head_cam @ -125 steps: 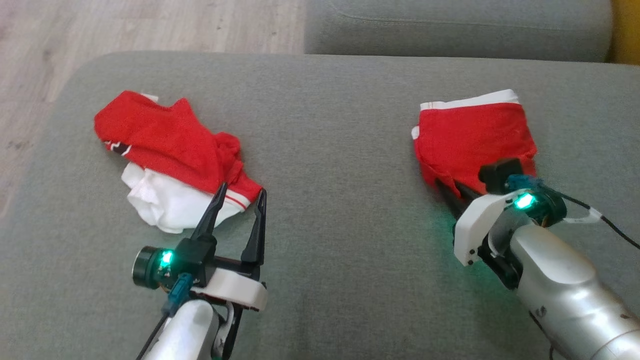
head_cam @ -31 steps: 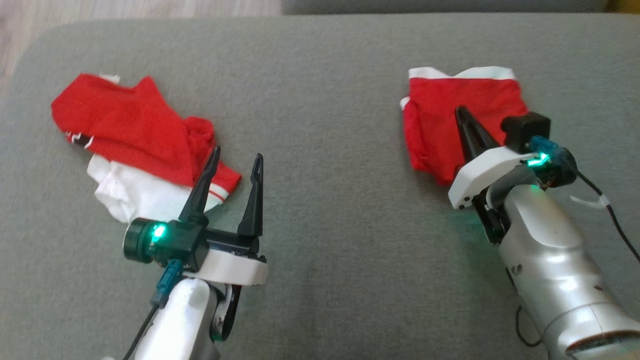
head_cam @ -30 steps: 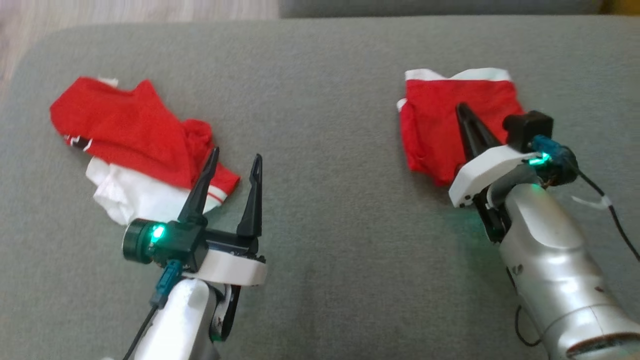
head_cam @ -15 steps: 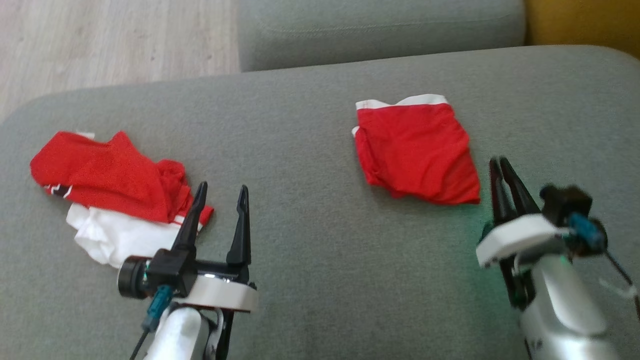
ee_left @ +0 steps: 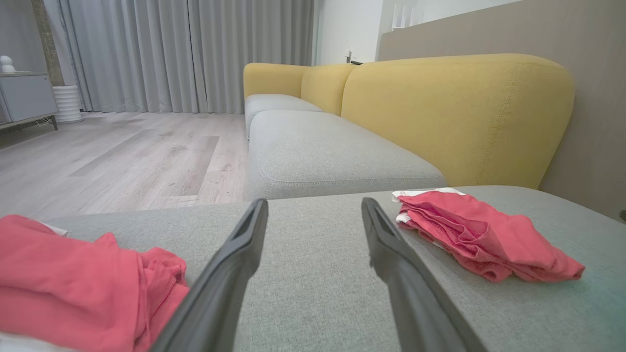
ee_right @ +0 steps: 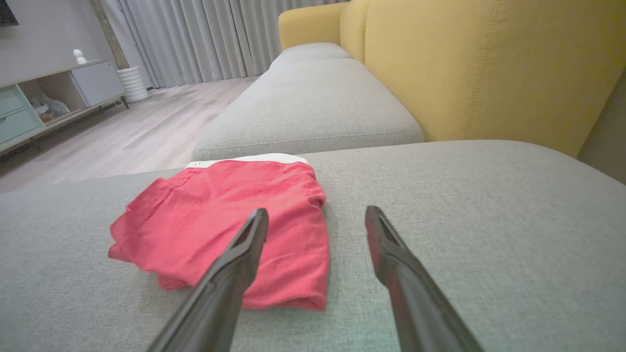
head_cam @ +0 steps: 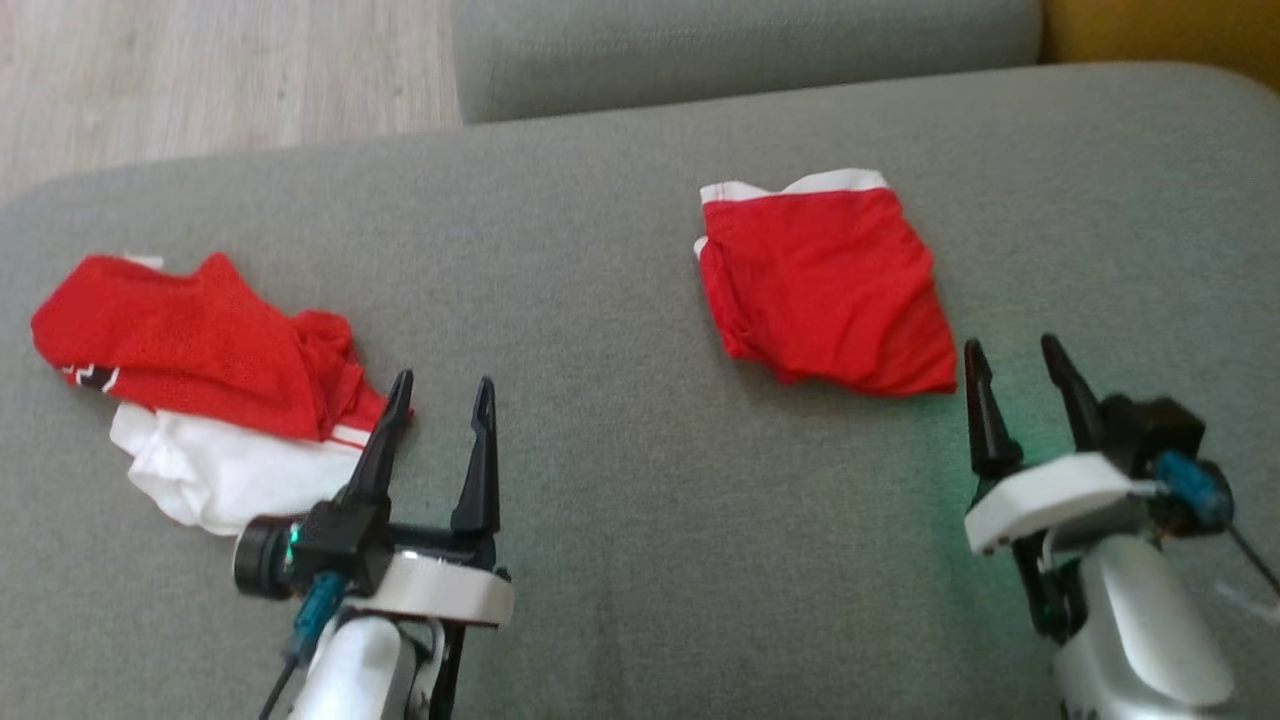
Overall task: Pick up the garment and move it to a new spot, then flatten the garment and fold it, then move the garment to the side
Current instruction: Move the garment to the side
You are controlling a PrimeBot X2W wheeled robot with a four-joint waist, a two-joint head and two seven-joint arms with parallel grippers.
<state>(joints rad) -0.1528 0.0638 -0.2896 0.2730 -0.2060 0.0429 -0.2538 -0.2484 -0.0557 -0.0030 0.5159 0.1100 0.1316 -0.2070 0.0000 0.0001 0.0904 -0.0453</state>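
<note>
The garment [head_cam: 825, 285], red with a white waistband, lies folded flat on the grey cushion [head_cam: 620, 480] right of centre. My right gripper [head_cam: 1010, 350] stands open just off its near right corner, apart from the cloth, nothing between the fingers. In the right wrist view the garment [ee_right: 230, 220] lies ahead and left of the open right gripper [ee_right: 317, 212]. My left gripper [head_cam: 444, 385] is open and empty at the lower left. From the left wrist, the open left gripper [ee_left: 314, 205] sees the garment [ee_left: 484, 239] to its right.
A crumpled red and white pile of clothing [head_cam: 200, 350] lies at the cushion's left, just beside my left fingers. Beyond are a second grey seat cushion [head_cam: 740, 50], a yellow backrest [ee_left: 455, 112] on the right and wood floor [head_cam: 200, 70] on the left.
My right gripper has let go of the folded garment, drawn back toward me and opened. The head camera has shifted. The left gripper stays open in place.
</note>
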